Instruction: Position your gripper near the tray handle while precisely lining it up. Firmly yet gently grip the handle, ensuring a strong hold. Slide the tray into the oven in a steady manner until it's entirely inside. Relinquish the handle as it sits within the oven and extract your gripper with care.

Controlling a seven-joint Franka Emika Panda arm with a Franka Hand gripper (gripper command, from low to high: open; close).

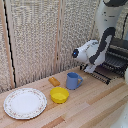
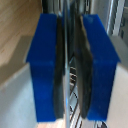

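Note:
At the exterior view's right, the silver-grey oven (image 1: 120, 54) stands with its dark wire tray (image 1: 106, 74) pulled out over the table. The white-and-black arm reaches down to the tray's front edge, where the gripper (image 1: 91, 69) meets the tray handle (image 1: 100, 78). In the wrist view the gripper (image 2: 67, 65) fills the picture. Its blue fingers (image 2: 47, 65) are pressed close together, with the thin tray handle (image 2: 66, 30) running between the dark inner pads. A few rack bars (image 2: 74, 97) show beyond the fingers. The oven's inside is partly hidden by the arm.
On the wooden table (image 1: 95, 107) sit a blue mug (image 1: 74, 80) just beside the tray's front corner, a yellow bowl (image 1: 59, 94), a small orange block (image 1: 54, 81) and a round floral plate (image 1: 25, 103). A woven screen stands behind.

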